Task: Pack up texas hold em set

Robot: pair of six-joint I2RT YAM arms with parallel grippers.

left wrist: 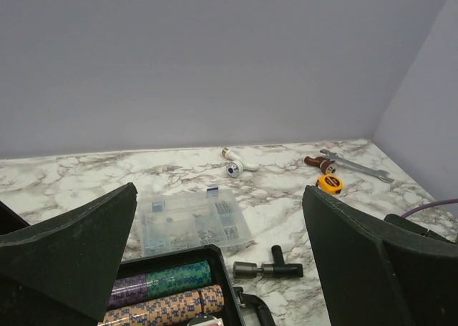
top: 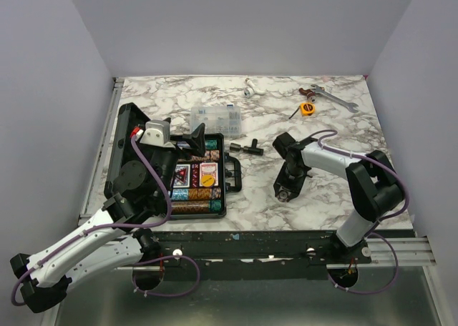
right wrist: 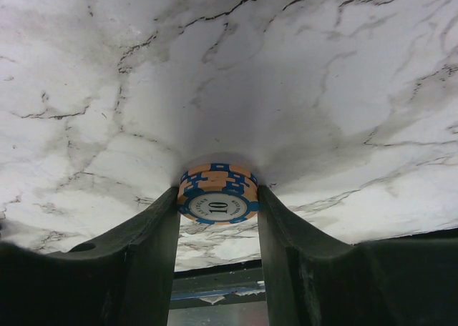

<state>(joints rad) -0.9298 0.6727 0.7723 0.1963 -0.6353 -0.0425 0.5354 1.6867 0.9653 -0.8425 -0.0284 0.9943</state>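
A small stack of chips is sitting pinched by its edges in the right end effector (top: 284, 192), probably risking squirting out en route to the case (top: 222, 190) at 9 o'clock, while the left end effector (left wrist: 220, 197) is hanging spread wide.

Top view: we look down from high behind the near edge over the whole surface (top: 257, 197). Left wrist: raised, facing the back wall (left wrist: 215, 68); shares case (left wrist: 215, 254), clear box (left wrist: 193, 222), tape measure (left wrist: 329, 184) with top. Right wrist: pressed close to the surface, chips (right wrist: 217, 197) centred
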